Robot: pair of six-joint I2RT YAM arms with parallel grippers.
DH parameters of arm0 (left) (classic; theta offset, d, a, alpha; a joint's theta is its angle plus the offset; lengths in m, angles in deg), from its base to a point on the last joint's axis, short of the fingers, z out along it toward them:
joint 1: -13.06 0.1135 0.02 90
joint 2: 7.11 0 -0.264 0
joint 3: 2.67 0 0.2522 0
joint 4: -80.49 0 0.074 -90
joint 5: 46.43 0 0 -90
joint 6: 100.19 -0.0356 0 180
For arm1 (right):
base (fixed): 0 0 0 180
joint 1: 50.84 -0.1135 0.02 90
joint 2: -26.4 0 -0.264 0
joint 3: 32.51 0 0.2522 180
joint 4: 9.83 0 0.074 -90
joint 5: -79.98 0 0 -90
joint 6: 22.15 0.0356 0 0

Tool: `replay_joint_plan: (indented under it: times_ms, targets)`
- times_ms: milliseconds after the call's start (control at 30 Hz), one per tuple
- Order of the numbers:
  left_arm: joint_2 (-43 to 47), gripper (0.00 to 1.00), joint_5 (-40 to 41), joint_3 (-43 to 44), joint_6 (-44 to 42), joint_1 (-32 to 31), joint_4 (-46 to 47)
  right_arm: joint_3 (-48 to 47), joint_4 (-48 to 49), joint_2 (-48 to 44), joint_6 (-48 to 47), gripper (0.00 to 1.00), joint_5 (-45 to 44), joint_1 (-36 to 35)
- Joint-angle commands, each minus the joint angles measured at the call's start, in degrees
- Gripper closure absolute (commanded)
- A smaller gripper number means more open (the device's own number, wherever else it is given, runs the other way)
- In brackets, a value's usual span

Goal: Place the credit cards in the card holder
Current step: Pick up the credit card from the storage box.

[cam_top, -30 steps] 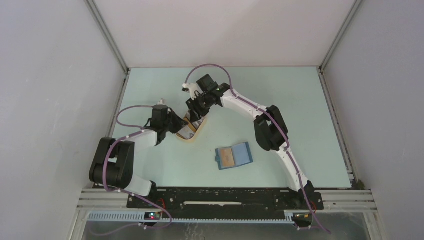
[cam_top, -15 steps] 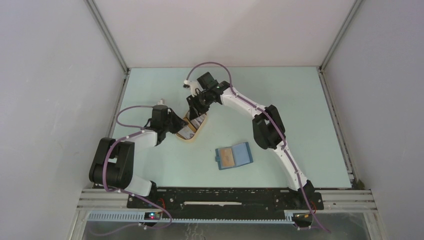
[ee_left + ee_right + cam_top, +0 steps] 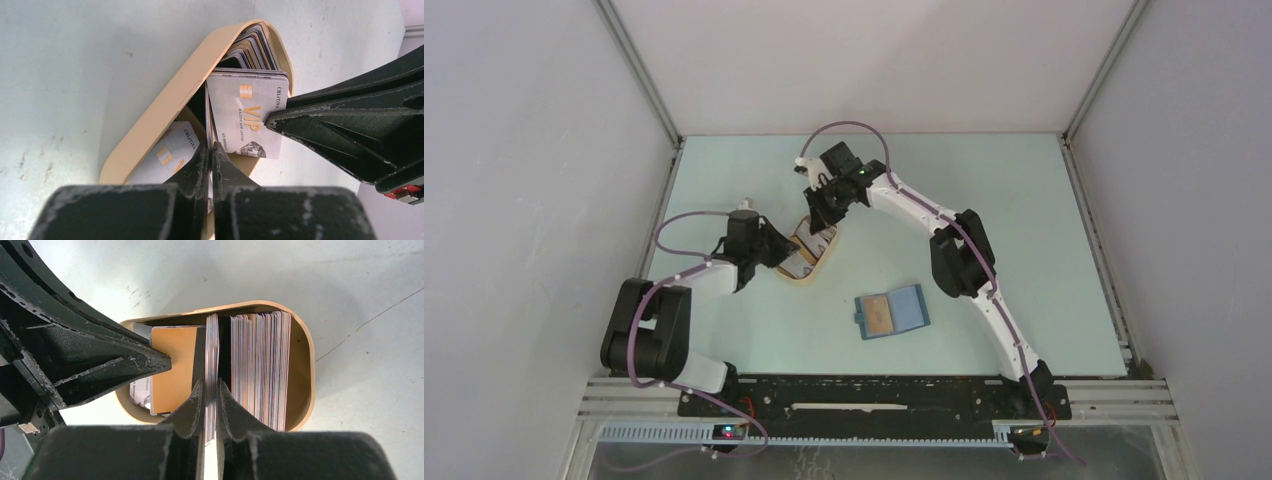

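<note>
As my feeds show them, credit cards (image 3: 260, 370): standing on edge, packed in a row inside the tan oval tray (image 3: 305, 375); I see none lying loose on the counter (image 3: 984, 200).
Picked bunch: a thin bunch of the cards stands a little apart from the main row, with a dark gap between.
Right hand (image 3: 211, 390): I read its fingers as clamped on that thin bunch from above, one finger on each face.
Pale VIP card (image 3: 245, 120): faces the left wrist camera, leaning in the tray; one finger of the right hand touches its right edge.
Orange card (image 3: 172, 365): stands at the tray's other end, its face to the right wrist camera; the left hand's tip lies against it.
Left hand (image 3: 209, 150): fingers pressed together at the tray's near end; a thin edge runs up from between the tips, and I cannot tell whether it is nipped.
Card holder (image 3: 892, 313): lies open and flat on the counter, well apart from the tray, nearer the arm bases and to its right.
Tan patch (image 3: 879, 317): on the holder's left half; too small for me to read.
</note>
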Motion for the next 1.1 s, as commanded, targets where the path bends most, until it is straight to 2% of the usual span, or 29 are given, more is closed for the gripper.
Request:
replay_joint_plan:
  times_ms: [0, 167, 300, 400, 567, 700, 867, 1067]
  targets:
    - [1.78, 0.96, 1.4, -1.83, -2.67, 0.15, -2.95, -2.48, -0.36, -1.93, -0.94, 0.85, 1.05, 0.89]
    - [2.01, 0.96, 1.86, -1.88, -3.03, 0.24, -3.33, -2.87, -0.98, -0.38, -1.86, 0.76, 2.16, 0.97]
    - [1.97, 0.96, 1.81, -1.93, -3.18, 0.24, -3.32, -3.04, -1.37, 0.12, -3.95, 0.65, 0.11, 0.37]
    - [2.13, 0.96, 1.86, -2.05, -3.38, 0.24, -3.41, -3.15, -1.4, 0.29, -5.34, 0.61, -1.49, 0.08]
    - [2.4, 0.96, 1.96, -2.22, -3.57, 0.24, -3.57, -3.14, -1.55, -0.16, -7.83, 0.62, -5.48, -0.57]
    - [2.73, 0.95, 2.03, -2.34, -3.66, 0.24, -3.76, -2.88, -1.1, -1.29, -7.81, 0.67, -6.09, -0.25]
    - [2.89, 0.92, 2.17, -2.46, -3.76, 0.28, -3.85, -2.25, -0.66, -2.2, -6.67, 0.76, -2.56, 0.52]
    - [2.8, 0.89, 1.53, -2.47, -3.79, 0.35, -3.85, -1.65, -0.75, -2.2, -6.33, 0.79, 1.33, 0.74]
